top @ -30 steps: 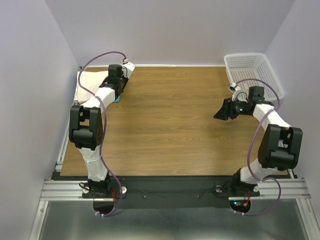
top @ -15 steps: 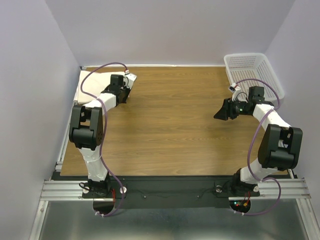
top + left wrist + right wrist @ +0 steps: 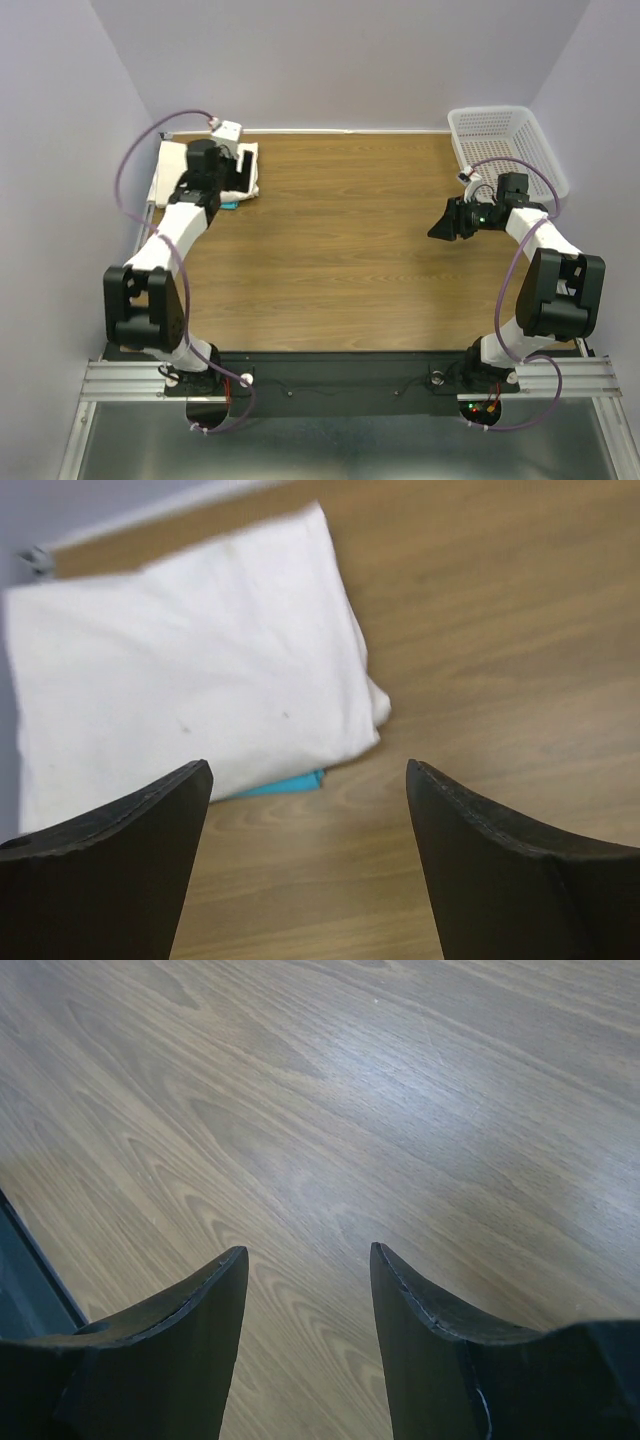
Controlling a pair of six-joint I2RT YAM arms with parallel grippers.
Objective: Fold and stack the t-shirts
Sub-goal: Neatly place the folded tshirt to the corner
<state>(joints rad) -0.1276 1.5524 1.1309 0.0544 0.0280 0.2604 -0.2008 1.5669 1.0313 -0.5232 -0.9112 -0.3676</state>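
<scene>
The cream t-shirt [image 3: 190, 680] lies folded in the table's far left corner [image 3: 168, 172]. A strip of the turquoise t-shirt [image 3: 285, 784] pokes out from under its near edge [image 3: 230, 206]. My left gripper [image 3: 306, 768] hovers just off that edge, open, with bare wood between its fingers and nothing held; from above, the left gripper [image 3: 238, 182] hangs over the stack's right side. At the right, my right gripper [image 3: 440, 228] points left above the table. The right gripper [image 3: 309, 1250] stands open over bare wood.
A white perforated basket [image 3: 505, 140] stands at the far right corner. Walls close in the table on the left, back and right. The wooden tabletop [image 3: 340, 240] stretches between the two arms.
My left gripper went from shut to wide open, letting go at the folded stack, and drew back a little. The left elbow swung out to the left. The right arm stayed still.
</scene>
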